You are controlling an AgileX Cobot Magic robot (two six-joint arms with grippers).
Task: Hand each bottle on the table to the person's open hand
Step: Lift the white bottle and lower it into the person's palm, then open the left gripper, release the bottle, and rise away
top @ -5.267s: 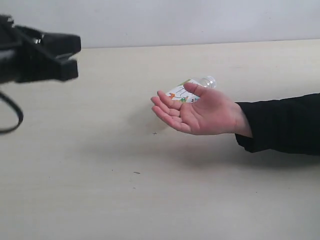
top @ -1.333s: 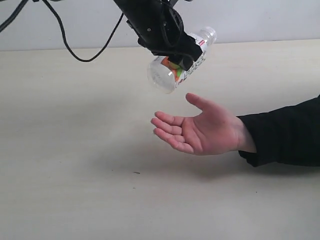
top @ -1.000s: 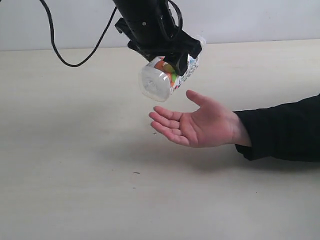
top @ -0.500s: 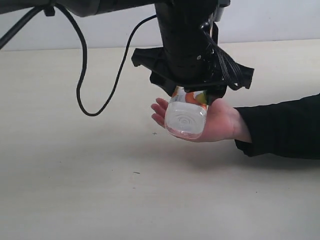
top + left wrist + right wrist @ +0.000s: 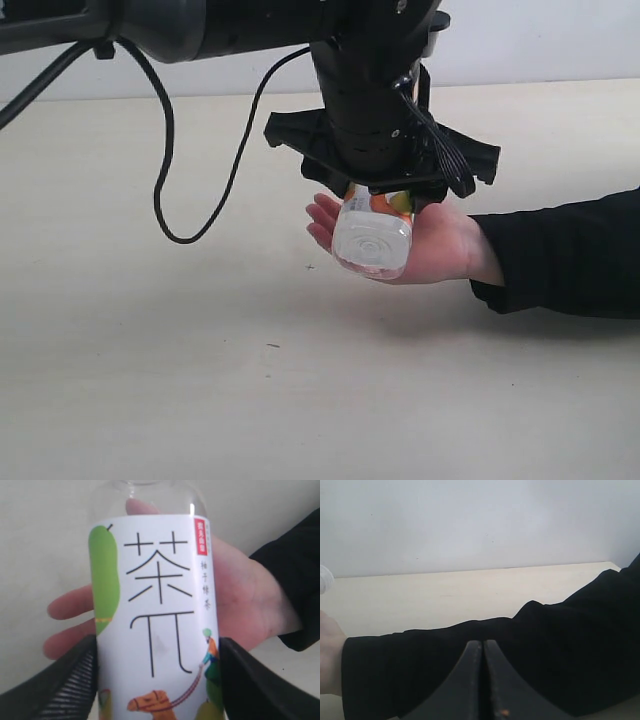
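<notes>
The clear bottle with the fruit-print label hangs in my left gripper, base toward the exterior camera, low over the person's open hand. From the left wrist, the bottle fills the gap between my black fingers, and the left gripper is shut on its label, with the palm right behind it. Whether the bottle touches the palm I cannot tell. My right gripper is shut on nothing, facing the black sleeve. The other bottles are out of view.
The person's forearm in a black sleeve reaches in from the right over the beige table. A black cable loops down from my left arm. A pale wall rises behind the table's far edge.
The bottle lay on the table behind the hand; my left gripper took it, carried it over and lowered it to the palm. In the last half second it barely moved.
</notes>
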